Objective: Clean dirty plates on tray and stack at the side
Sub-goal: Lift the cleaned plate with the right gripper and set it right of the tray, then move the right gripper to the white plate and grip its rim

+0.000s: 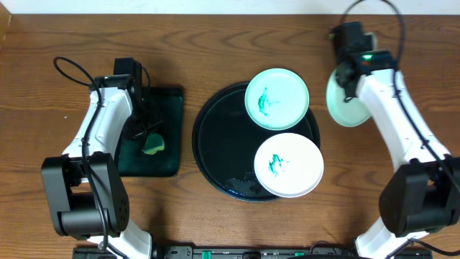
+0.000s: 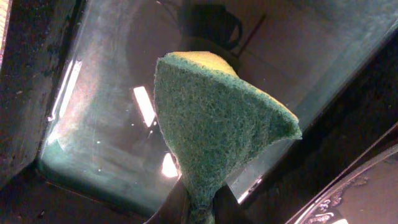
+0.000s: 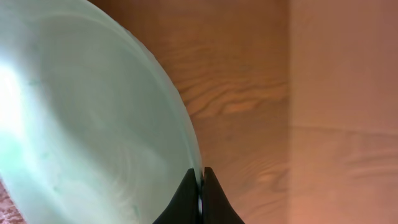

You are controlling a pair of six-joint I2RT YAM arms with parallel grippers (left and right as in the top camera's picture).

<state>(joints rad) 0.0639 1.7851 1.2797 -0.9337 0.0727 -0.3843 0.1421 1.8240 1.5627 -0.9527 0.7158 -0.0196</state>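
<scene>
White and nearest, a small round shallow plate with a teal smear rides the near right rim of the large round glossy black tray; perched like that, it could tip or slide off if an arm brushes it. To the left, the left gripper is clamped on a folded green-and-yellow scouring sponge above the smaller black rectangular tray. Only a lower corner is pinched, so hard scrubbing might twist the sponge out. Farther back, a pale mint-green round plate, also smeared teal, sits on the tray's far right rim, close to the right arm's path. Farthest, right of the tray, the right gripper is closed thinly on the rim of a tilted second pale mint-green plate over the brown wooden table. With so little edge held, the plate may pivot or drop and clatter down; whether it touches the wood is unclear.
</scene>
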